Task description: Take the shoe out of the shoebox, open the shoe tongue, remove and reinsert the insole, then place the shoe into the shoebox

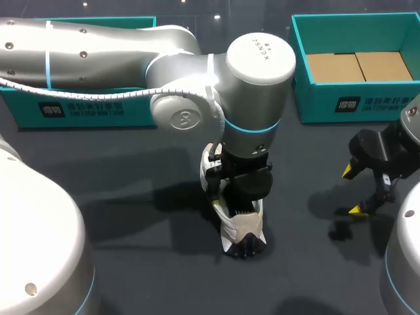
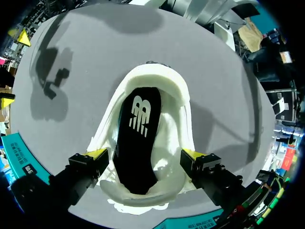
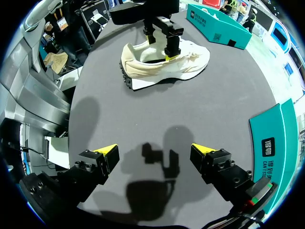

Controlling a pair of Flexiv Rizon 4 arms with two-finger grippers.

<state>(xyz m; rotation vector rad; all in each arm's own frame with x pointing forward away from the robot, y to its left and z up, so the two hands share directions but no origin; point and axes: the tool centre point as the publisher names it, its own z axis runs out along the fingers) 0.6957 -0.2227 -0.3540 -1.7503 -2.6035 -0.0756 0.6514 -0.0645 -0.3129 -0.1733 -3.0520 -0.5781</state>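
Shoe (image 1: pixel 239 226) mid-table | left gripper (image 2: pixel 144 155) open around its sides | right gripper (image 3: pixel 155 152) apart, well clear

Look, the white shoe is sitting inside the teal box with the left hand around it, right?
Not quite. The white shoe is not inside the teal box. It stands on the dark table, out in front of the box, as the head view shows. The left hand is around it, with a finger on each side.
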